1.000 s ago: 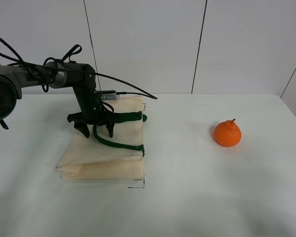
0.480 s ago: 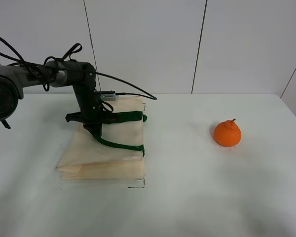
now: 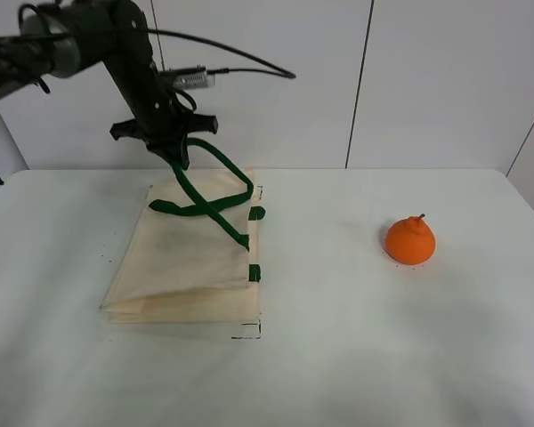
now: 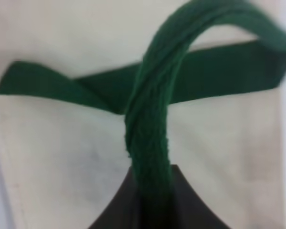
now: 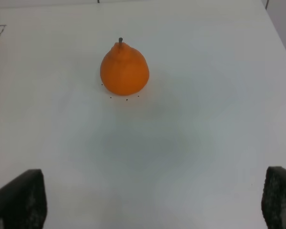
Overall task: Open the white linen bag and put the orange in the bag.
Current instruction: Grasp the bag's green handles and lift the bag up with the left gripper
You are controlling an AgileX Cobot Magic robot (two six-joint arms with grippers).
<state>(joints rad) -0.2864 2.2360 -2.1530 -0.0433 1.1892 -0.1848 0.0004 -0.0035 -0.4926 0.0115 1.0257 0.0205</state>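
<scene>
The white linen bag point(image 3: 187, 267) lies flat on the left half of the table, its two dark green handles on the side toward the middle. My left gripper point(image 3: 178, 156) hangs above the bag's far edge, shut on one green handle point(image 3: 215, 169), which rises in a loop from the cloth. In the left wrist view that handle point(image 4: 150, 138) runs up out of the dark jaws over the cream cloth point(image 4: 57, 162). The orange point(image 3: 410, 240) sits on the right, alone, stem up. My right gripper point(image 5: 148, 200) is open, well short of the orange point(image 5: 124, 69).
The white table point(image 3: 356, 356) runs to a panelled wall behind. Small black corner marks point(image 3: 249, 333) sit by the bag's near right corner. A black cable point(image 3: 240, 58) trails from the left arm toward the wall.
My left gripper closed on the green handle at the bag and then rose and moved back, drawing the handle up into a loop. The orange has not moved.
</scene>
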